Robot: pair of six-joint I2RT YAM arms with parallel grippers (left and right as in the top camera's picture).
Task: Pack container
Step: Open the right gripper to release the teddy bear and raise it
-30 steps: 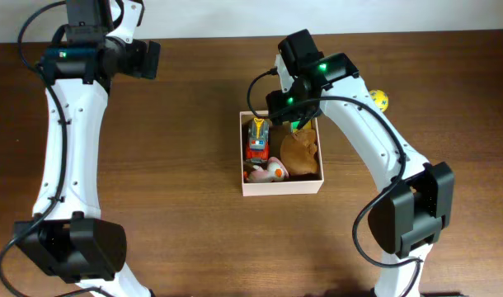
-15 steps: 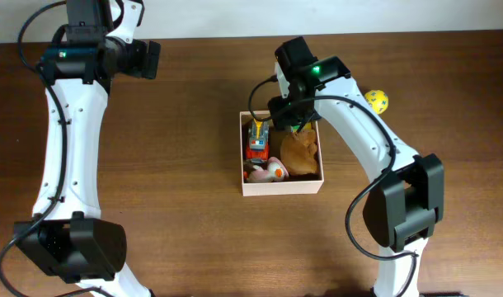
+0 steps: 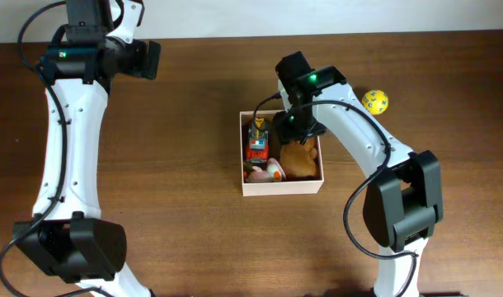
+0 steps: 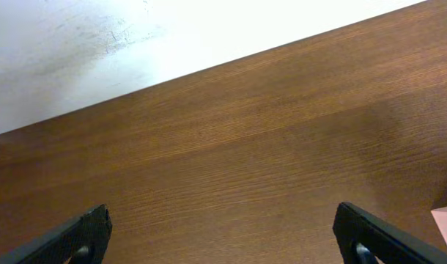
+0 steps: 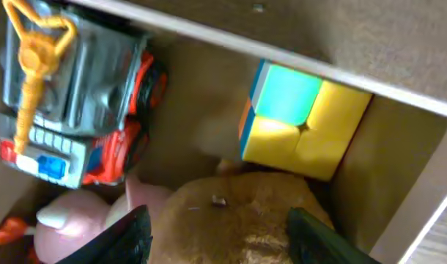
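Observation:
The container (image 3: 282, 186) is a white-walled box with a tan inside, at the table's middle. It holds a red and grey toy truck (image 3: 256, 140), a brown plush (image 3: 299, 157) and a pink and white toy (image 3: 268, 171). My right gripper (image 3: 294, 124) is open over the box's back right corner. In the right wrist view its jaws (image 5: 220, 227) straddle the brown plush (image 5: 245, 213), and a yellow, teal and orange cube (image 5: 300, 121) lies free in the corner beside the truck (image 5: 69, 110). My left gripper (image 3: 152, 59) is open and empty at the back left.
A yellow ball (image 3: 375, 101) lies on the table to the right of the box, behind my right arm. The left wrist view shows only bare brown table (image 4: 267, 161), the white wall edge behind it and a corner of the box.
My right gripper has moved a little forward and down into the box's back right corner. The left arm has not moved.

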